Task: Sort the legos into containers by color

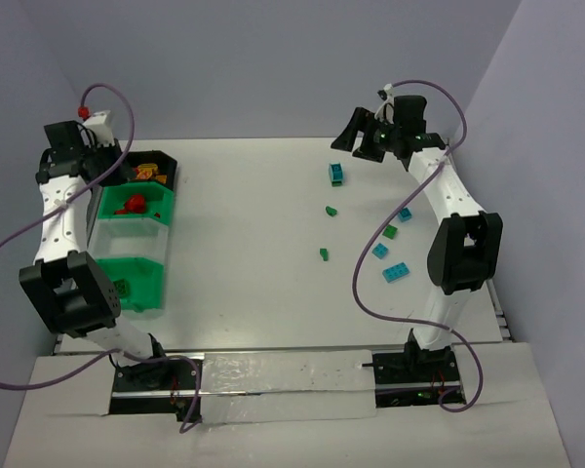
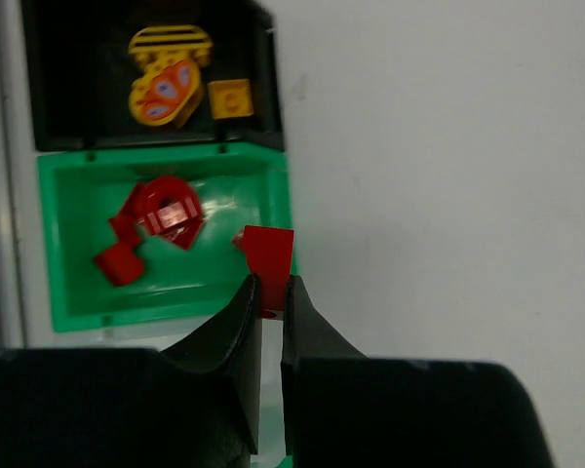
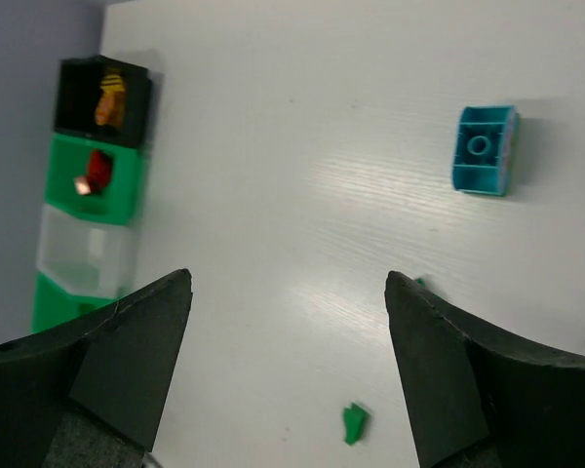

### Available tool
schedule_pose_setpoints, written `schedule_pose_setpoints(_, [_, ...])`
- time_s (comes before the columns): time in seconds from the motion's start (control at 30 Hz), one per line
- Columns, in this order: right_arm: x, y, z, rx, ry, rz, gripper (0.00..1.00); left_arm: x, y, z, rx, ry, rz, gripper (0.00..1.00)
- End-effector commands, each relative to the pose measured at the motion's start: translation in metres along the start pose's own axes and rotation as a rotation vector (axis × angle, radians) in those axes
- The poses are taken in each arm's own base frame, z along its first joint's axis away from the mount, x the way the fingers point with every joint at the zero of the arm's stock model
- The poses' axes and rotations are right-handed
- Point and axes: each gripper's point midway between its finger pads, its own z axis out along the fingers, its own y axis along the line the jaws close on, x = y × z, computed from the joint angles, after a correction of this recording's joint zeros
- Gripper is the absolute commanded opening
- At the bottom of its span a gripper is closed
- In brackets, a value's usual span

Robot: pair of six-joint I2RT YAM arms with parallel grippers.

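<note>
My left gripper point(image 2: 271, 288) is shut on a small red lego point(image 2: 270, 255), held over the right rim of a green container point(image 2: 58, 244) that has several red legos point(image 2: 161, 210) in it. The black container point(image 2: 78, 127) beyond it holds yellow-orange legos point(image 2: 171, 83). My right gripper point(image 3: 285, 283) hangs open and empty above the table, at the far right in the top view point(image 1: 359, 138). A teal lego point(image 3: 483, 149) lies ahead of it and a green lego point(image 3: 354, 422) below it. More teal legos point(image 1: 396, 272) and green legos point(image 1: 391, 231) lie scattered on the right.
The containers stand in a row along the left edge: black point(image 1: 166, 178), green point(image 1: 107, 207), a clear one point(image 1: 127, 237), then another green one point(image 1: 146, 288) holding a green lego point(image 1: 124, 288). Purple cables point(image 1: 366, 283) loop beside both arms.
</note>
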Motion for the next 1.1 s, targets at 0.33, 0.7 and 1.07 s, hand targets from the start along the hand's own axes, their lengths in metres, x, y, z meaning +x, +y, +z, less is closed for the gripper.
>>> schedule_pose_setpoints(0.33, [0.019,-0.034,-0.040,0.195,0.080,-0.338,0.90,0.038,0.084,0.037,-0.254,0.246,0.001,0.01])
schedule_pose_setpoints(0.7, [0.036,-0.049,-0.047,0.215,0.166,-0.409,0.91,0.051,0.106,0.057,-0.315,0.301,0.013,0.34])
schedule_pose_setpoints(1.07, [0.045,-0.066,-0.049,0.251,0.197,-0.397,0.90,0.040,0.087,0.048,-0.218,0.270,0.068,0.56])
